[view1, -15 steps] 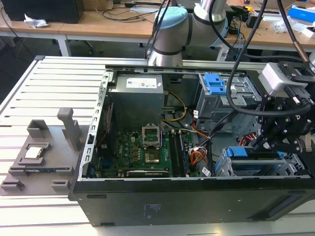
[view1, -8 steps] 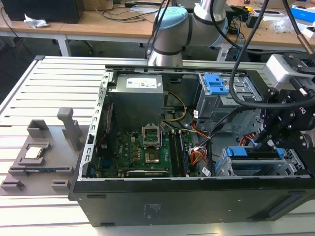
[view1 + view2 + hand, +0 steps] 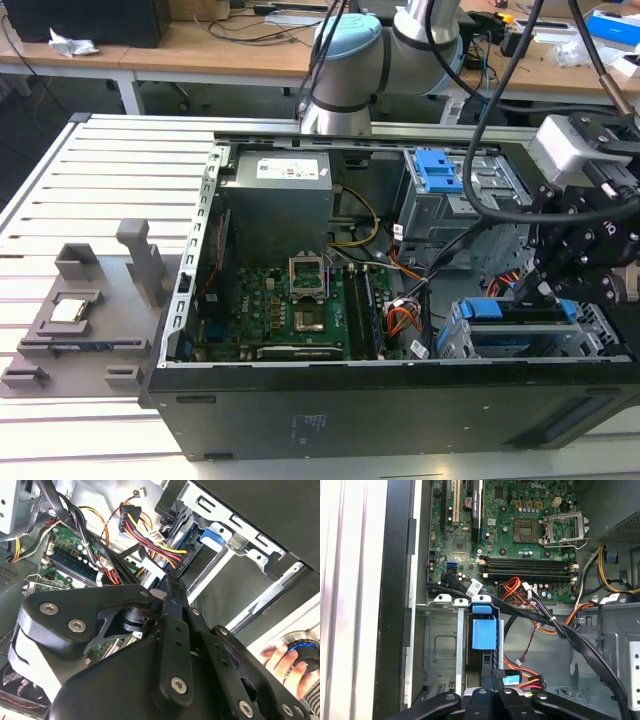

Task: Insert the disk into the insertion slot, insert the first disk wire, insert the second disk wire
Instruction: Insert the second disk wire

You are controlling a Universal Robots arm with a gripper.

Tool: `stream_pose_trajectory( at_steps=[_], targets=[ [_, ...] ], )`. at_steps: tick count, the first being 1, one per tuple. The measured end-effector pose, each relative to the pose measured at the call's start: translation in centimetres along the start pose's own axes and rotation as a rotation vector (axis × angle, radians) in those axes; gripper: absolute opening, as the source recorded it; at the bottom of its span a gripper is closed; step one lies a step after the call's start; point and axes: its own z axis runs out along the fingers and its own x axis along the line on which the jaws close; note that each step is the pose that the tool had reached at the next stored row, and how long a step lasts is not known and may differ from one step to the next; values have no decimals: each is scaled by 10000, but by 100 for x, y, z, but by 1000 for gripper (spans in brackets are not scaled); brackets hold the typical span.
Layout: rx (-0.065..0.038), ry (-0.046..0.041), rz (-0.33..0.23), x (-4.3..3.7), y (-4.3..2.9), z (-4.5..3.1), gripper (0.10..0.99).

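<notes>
The disk sits in the insertion slot [image 3: 600,338], a low perforated cage at the exterior view's lower right. Its blue carrier [image 3: 495,308] shows at the cage mouth and in both wrist views [image 3: 484,632] [image 3: 212,534]. My gripper [image 3: 530,290] hangs just at the disk's end, its black fingers pressed together [image 3: 492,672] [image 3: 169,587] on the plug of a thin black disk wire. A second disk wire, a black plug [image 3: 131,517] with red, yellow and black strands, hangs loose close by.
The open computer case holds a green motherboard [image 3: 300,300], a power supply [image 3: 275,195] and a taller cage with a blue latch [image 3: 437,170]. Cable bundles cross beside the slot. A grey fixture [image 3: 80,310] lies on the table. A hand [image 3: 277,660] rests on a knob.
</notes>
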Motion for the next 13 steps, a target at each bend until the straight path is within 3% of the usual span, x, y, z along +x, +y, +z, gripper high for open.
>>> stream_pose_trajectory(
  at_steps=[4, 7, 10, 13],
  targets=[
    [-8, 11, 3, 3, -7, 69, 106],
    [-5, 12, 2, 3, -8, 66, 106],
    [-7, 76, 9, -7, 21, -192, 106],
    [-8, 118, 14, -13, 38, -353, 106]
  ],
)
